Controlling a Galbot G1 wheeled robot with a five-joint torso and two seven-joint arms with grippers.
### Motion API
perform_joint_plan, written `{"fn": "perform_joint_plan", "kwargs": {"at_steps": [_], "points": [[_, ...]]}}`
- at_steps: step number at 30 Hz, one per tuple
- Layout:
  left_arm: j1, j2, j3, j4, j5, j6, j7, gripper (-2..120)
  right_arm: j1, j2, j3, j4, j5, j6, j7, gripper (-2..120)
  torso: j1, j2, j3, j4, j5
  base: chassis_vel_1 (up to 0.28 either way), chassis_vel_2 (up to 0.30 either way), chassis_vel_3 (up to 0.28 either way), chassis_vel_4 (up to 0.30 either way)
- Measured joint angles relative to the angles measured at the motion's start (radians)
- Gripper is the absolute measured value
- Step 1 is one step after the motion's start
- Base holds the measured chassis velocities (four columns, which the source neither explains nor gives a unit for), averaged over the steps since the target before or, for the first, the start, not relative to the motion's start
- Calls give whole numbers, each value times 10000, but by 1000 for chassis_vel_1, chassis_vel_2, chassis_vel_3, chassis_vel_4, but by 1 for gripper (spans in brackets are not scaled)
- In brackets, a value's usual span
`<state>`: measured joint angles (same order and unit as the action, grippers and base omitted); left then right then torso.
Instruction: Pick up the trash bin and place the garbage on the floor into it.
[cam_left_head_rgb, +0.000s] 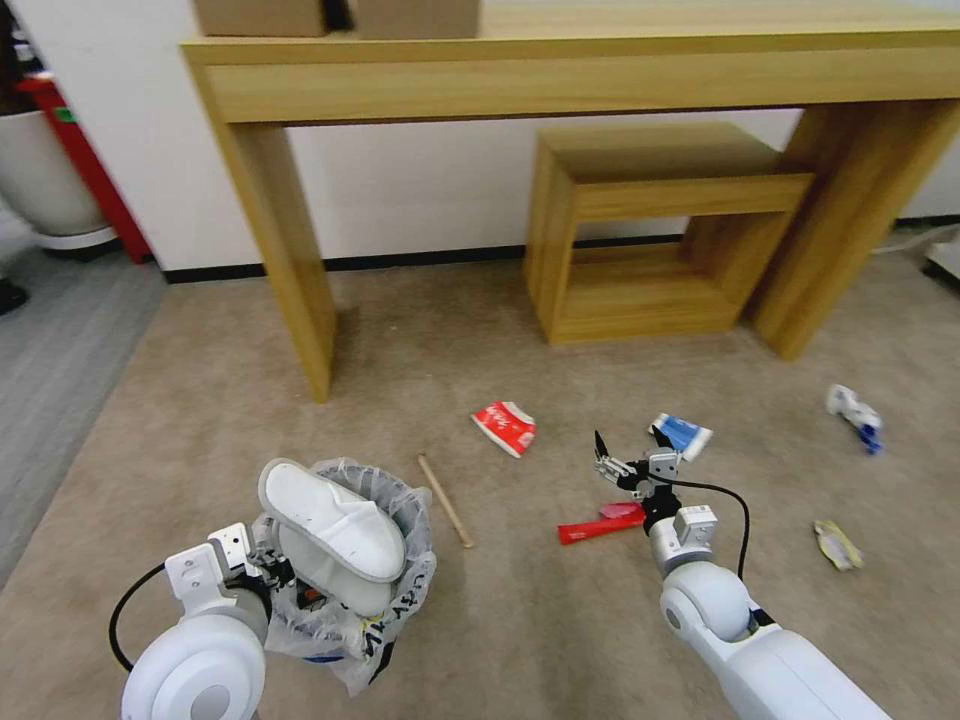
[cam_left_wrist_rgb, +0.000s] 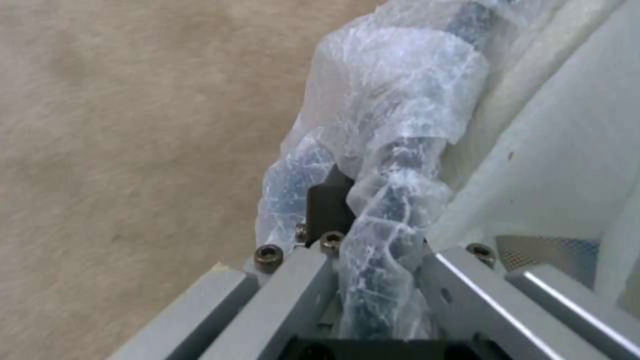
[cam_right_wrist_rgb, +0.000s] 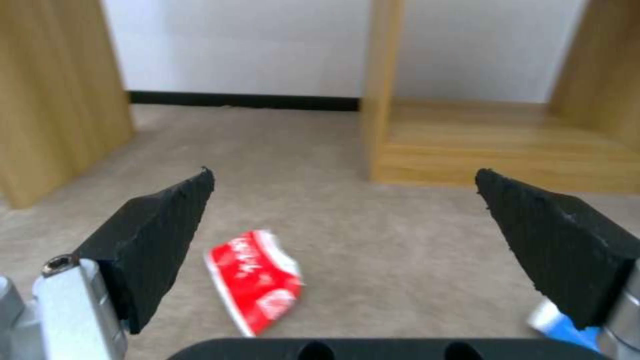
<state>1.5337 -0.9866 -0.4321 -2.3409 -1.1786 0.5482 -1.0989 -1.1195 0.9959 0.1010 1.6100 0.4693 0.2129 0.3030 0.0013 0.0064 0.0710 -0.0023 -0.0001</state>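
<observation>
Now, lower left of the head view, the left gripper (cam_left_head_rgb: 262, 562) grasps the trash bin (cam_left_head_rgb: 345, 570) by its rim, slippers inside, while the right gripper (cam_left_head_rgb: 622, 462), fingers released, hovers mid-frame needing a descent onto the red-white carton (cam_right_wrist_rgb: 255, 280).

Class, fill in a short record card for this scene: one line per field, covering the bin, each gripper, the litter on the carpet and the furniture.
bin: black, bag-lined, held at its rim, a white slipper sticking out of it
left gripper: shut on the bin's bagged rim
right gripper: open, above the carpet near the red wrapper
litter on carpet: red-white carton, wooden stick, blue-white packet, crushed bottle, a small crumpled piece
furniture: wooden table by the wall, a low wooden shelf under it
</observation>
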Motion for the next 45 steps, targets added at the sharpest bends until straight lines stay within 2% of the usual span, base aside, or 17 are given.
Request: {"fn": "perform_joint_plan", "kwargs": {"at_steps": [14, 17, 30, 45], "points": [[-181, 106, 11, 118, -97, 65, -127, 0, -65, 77, 215, -116, -470, -72, 302, 100, 0, 0, 0, 4, 1, 98, 103, 96, 105], [-191, 104, 27, 166, -126, 76, -142, 0, -409, 132, 709, 7, -581, -12, 322, 100, 0, 0, 0, -7, 1, 0, 0, 0, 0], [-201, 98, 102, 185, 19, 78, -69, 0, -1327, 175, 2082, 232, -656, -214, 984, 100, 0, 0, 0, 0, 1, 0, 0, 0, 0], [-211, 219, 127, 168, -151, 235, 5, 0, -1702, -132, 2775, 100, -902, -253, 1094, 100, -1, 0, -1, 2, 1, 0, 0, 0, 0]]}}
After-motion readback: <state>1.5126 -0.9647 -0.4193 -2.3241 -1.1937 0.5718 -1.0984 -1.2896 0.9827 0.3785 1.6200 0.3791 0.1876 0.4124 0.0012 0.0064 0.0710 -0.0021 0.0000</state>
